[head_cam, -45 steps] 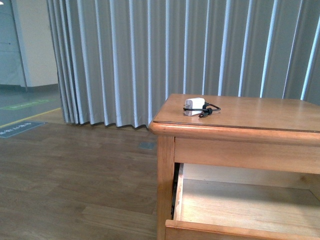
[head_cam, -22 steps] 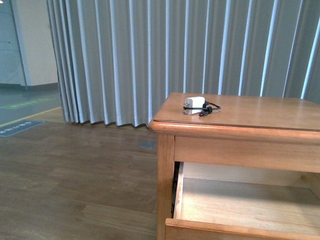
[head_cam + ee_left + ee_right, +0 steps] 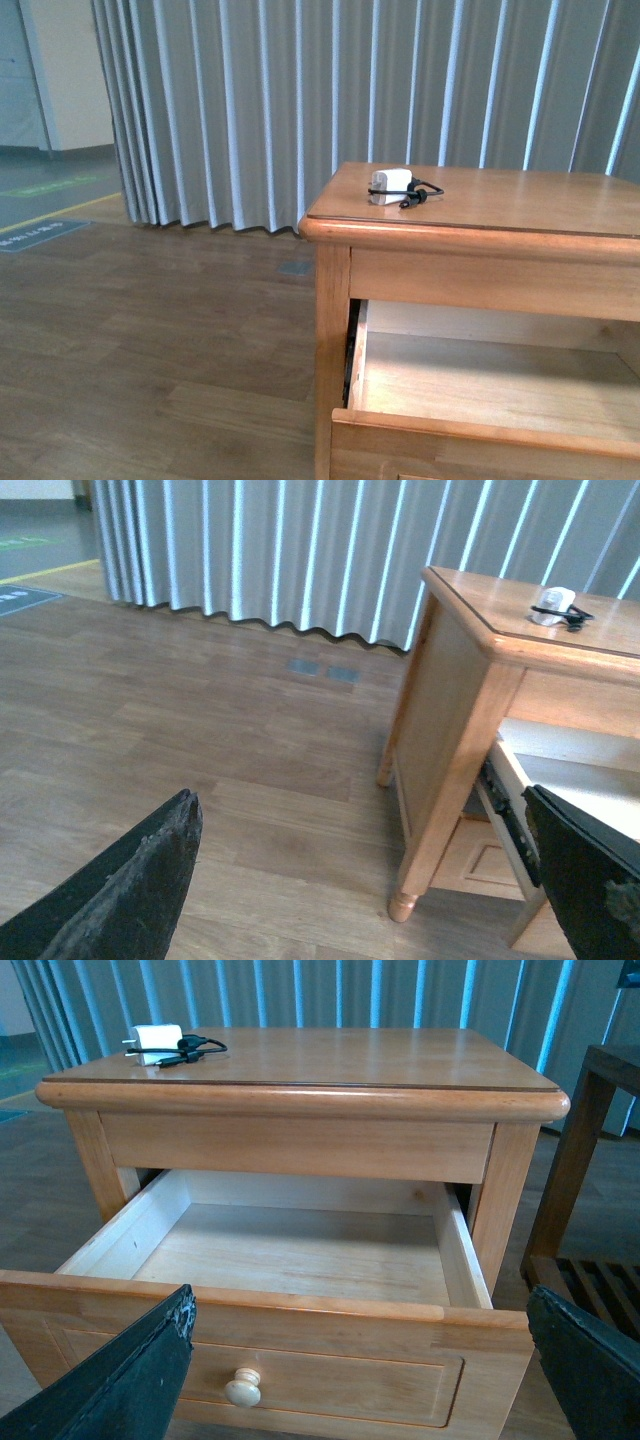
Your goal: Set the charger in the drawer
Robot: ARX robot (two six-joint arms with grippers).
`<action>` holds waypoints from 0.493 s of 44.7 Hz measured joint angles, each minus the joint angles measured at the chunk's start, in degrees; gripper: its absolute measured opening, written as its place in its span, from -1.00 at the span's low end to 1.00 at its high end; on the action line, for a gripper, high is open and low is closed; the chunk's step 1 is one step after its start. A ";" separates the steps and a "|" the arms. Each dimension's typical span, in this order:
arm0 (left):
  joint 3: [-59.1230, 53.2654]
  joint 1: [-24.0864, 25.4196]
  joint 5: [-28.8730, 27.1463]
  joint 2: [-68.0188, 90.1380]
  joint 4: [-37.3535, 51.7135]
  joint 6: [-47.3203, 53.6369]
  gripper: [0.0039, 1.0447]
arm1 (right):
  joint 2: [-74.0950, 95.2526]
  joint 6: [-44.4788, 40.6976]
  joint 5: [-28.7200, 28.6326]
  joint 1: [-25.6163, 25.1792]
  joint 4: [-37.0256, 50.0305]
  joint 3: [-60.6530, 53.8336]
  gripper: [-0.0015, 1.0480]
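Note:
The white charger (image 3: 390, 186) with its black cable lies on the wooden nightstand top (image 3: 520, 215), near the far left corner; it also shows as charger (image 3: 157, 1043) and charger (image 3: 553, 605). Below the top, the drawer (image 3: 300, 1250) stands pulled out, its pale interior bare, its panel front carrying a round pale knob (image 3: 243, 1388). My right gripper (image 3: 360, 1360) is open in front of the drawer front, well below the charger. My left gripper (image 3: 365, 880) is open over the floor, left of the nightstand. Neither arm appears in the front view.
Grey pleated curtains (image 3: 300, 100) hang behind the nightstand. Wood floor (image 3: 150, 350) stretches to the left. A darker slatted wooden piece (image 3: 590, 1160) stands right of the nightstand. The nightstand's turned leg (image 3: 405, 905) is near my left gripper.
The front view has shifted slightly: the nightstand and charger sit a little higher and more of the drawer's front edge shows. The charger has not moved on the top.

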 joint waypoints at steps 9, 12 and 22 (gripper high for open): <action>16.06 -5.90 5.16 33.00 14.45 0.44 0.89 | 0.00 -0.02 0.00 0.00 0.00 0.00 0.84; 20.85 -6.91 5.62 39.69 15.28 0.37 0.89 | 0.00 -0.02 0.00 0.00 0.00 0.00 0.84; 38.16 -9.25 6.27 57.94 15.63 -0.33 0.89 | 0.00 -0.02 0.00 0.00 0.00 -0.02 0.84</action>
